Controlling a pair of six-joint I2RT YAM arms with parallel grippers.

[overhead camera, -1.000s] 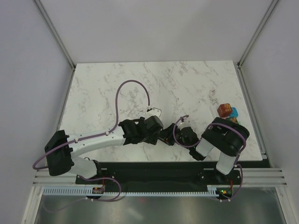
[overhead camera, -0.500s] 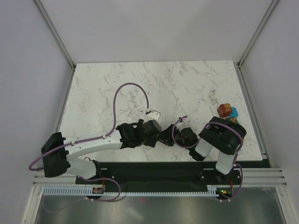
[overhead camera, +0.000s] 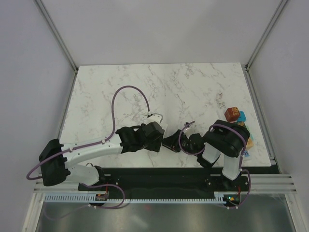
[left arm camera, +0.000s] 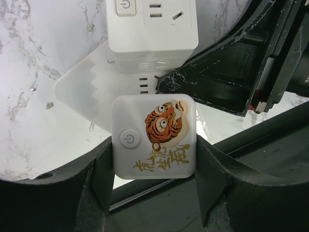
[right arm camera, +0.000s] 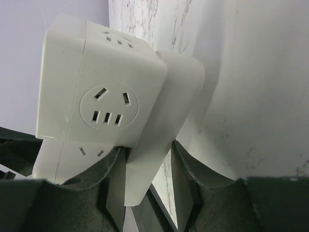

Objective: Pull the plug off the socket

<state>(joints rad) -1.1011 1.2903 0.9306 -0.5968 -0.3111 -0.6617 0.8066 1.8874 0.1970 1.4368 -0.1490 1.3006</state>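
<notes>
Close to the near edge of the worktop (overhead camera: 193, 87), the left claw (left arm camera: 153, 159) was clamped on the plug (left arm camera: 153, 136), a white cube with a tiger sticker and a power button, one finger (left arm camera: 99, 183) flat against each side. Just beyond it, touching and apparently not yet parted, sat the socket (left arm camera: 152, 34), a second white cube with outlets on its faces. From the other side the right claw (right arm camera: 147, 164) was pinched narrow on a flat white plate (right arm camera: 169, 111) fixed to the socket's side. To my eye the pull wanted to run straight along the pins, to the left, away from the right claw, with no twist. The right claw needed only to stay rigid, though its thin hold on the plate might slip. Some coloured blocks (overhead camera: 235, 115) lay farther off to the right, well clear.
</notes>
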